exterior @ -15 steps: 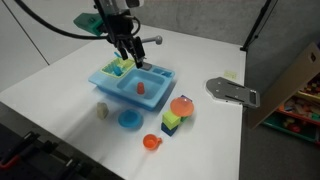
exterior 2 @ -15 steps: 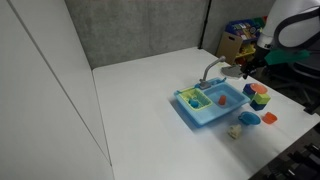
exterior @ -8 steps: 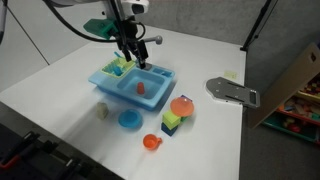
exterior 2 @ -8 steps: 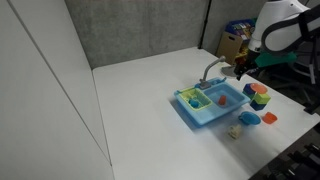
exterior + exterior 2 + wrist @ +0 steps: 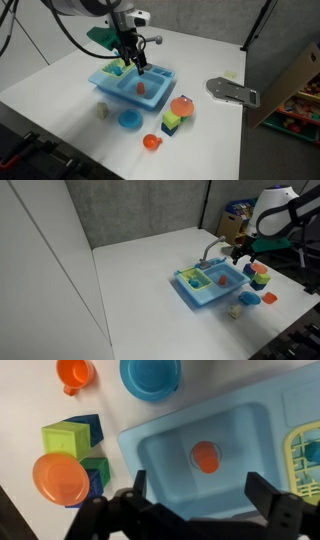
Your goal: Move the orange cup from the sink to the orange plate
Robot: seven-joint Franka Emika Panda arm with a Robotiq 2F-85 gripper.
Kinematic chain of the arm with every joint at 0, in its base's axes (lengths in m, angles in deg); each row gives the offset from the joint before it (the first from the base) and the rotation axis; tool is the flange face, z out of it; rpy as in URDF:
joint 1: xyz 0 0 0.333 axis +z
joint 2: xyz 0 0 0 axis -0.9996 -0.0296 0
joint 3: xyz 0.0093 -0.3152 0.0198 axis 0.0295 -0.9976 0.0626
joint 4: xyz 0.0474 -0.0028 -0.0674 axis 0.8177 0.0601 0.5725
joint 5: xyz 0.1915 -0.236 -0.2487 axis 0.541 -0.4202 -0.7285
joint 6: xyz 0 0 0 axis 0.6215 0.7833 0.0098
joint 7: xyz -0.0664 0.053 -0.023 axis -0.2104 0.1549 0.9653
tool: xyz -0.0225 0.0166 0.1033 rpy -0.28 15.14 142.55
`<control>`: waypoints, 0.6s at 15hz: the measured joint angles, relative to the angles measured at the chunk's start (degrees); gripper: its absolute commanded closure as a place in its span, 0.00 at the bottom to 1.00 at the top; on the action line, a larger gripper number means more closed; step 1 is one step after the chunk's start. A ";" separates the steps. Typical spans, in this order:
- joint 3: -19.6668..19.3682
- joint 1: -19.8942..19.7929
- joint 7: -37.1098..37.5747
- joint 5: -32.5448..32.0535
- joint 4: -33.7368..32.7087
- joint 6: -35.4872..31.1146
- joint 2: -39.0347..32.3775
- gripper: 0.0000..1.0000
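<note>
The tiny orange cup stands upright in the basin of the light blue sink; it also shows in both exterior views. My gripper is open and empty, hovering well above the sink, its fingers straddling the basin near the cup. It shows above the sink in both exterior views. The pale orange plate rests on coloured blocks beside the sink, and is seen in an exterior view.
A blue plate and a bright orange cup lie in front of the sink. A small beige piece lies near it. A grey metal part and a cardboard box are at the table's side.
My gripper has come down closer to the sink and shifted slightly over the basin. The cup and plates have not moved.
</note>
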 measured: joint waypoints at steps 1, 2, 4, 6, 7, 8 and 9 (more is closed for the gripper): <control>0.00 -0.01 -0.89 1.11 -0.05 -1.15 -0.85 0.00; 0.00 -0.04 -1.94 2.17 -0.13 -2.34 -1.76 0.00; 0.13 -0.17 -4.48 4.83 -0.57 -4.20 -3.70 0.00; 0.48 -0.43 -7.17 7.22 -1.30 -5.86 -5.81 0.00; 0.62 -0.55 -8.26 8.02 -1.74 -6.71 -6.88 0.00; 0.71 -0.63 -9.11 8.34 -2.28 -7.39 -7.98 0.00; 0.73 -0.66 -9.63 8.41 -2.88 -8.08 -9.10 0.00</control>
